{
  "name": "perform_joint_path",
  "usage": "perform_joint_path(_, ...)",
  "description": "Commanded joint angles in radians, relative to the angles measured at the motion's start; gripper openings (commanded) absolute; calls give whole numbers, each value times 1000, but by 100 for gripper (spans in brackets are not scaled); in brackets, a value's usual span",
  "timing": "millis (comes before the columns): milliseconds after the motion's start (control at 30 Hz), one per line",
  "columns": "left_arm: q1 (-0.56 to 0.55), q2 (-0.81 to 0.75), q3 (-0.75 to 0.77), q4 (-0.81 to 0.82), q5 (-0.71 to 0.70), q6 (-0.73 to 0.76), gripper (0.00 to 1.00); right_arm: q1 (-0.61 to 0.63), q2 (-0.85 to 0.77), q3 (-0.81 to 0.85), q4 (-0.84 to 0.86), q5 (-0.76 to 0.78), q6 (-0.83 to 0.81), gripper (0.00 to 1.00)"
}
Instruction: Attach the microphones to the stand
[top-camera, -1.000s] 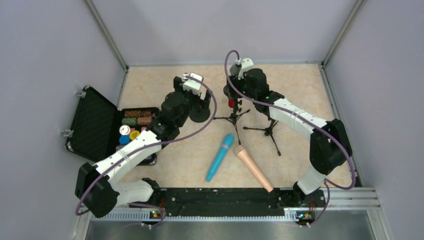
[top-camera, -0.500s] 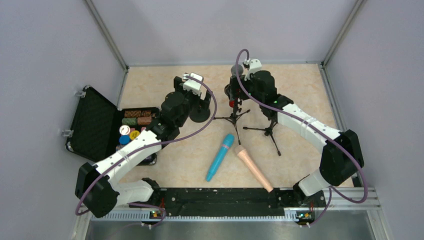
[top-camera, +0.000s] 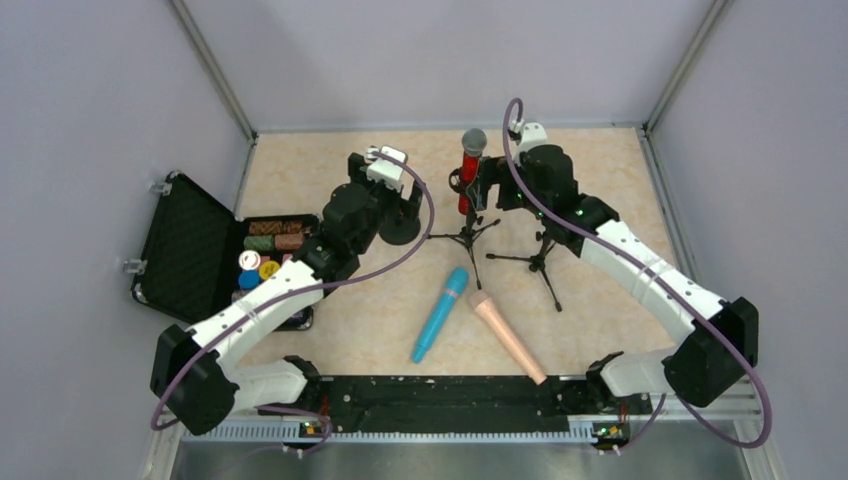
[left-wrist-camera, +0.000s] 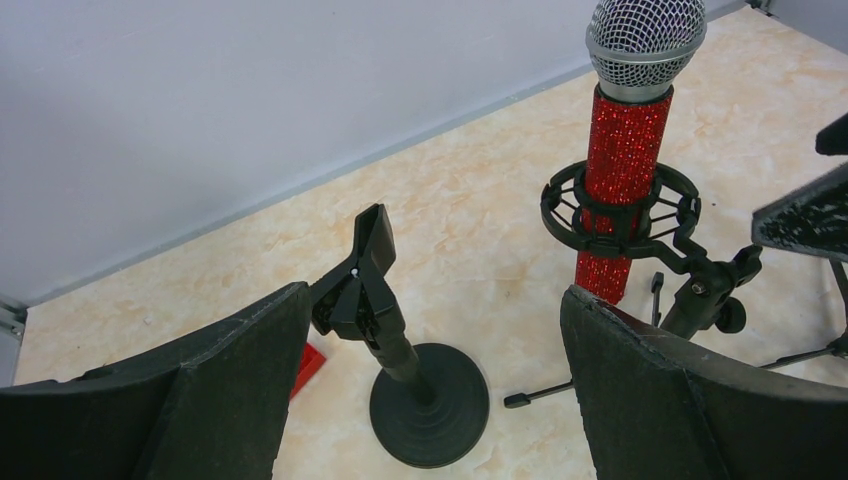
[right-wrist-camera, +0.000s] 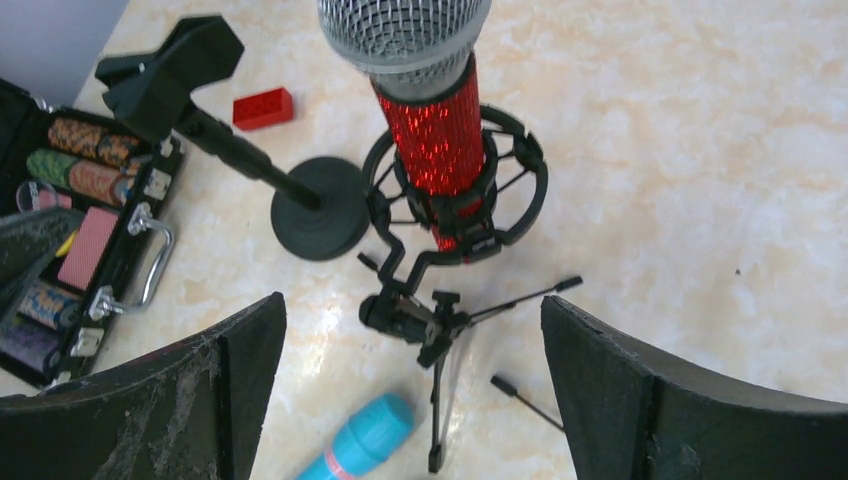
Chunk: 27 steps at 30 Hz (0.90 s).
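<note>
No words, numbers or signs could be read anywhere. The round chips (top-camera: 262, 265) in the case (top-camera: 185, 250) showed only coloured patterns on their edges.

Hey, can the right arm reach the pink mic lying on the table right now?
Probably yes. The right gripper is open and empty, and the pink mic lies uncovered toward that arm's base; only tripod legs are near the path.
</note>
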Motion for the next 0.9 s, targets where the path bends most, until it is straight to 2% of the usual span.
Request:
perform_joint_path(0,1,17,0,26,9,-10,99,39,-42,28,-148,-3,23,95)
perform_joint_path(200,1,22,2,23,13,-10,99,70,-6,38,-205,-16,29,94)
perform_joint_path(400,1,28,3,23,16,-14,99,72,93,77,-208,-52,25,87)
perform_joint_path(867,1,25,1,22,10,-12,99,74,233,171,-134,-54,9,75)
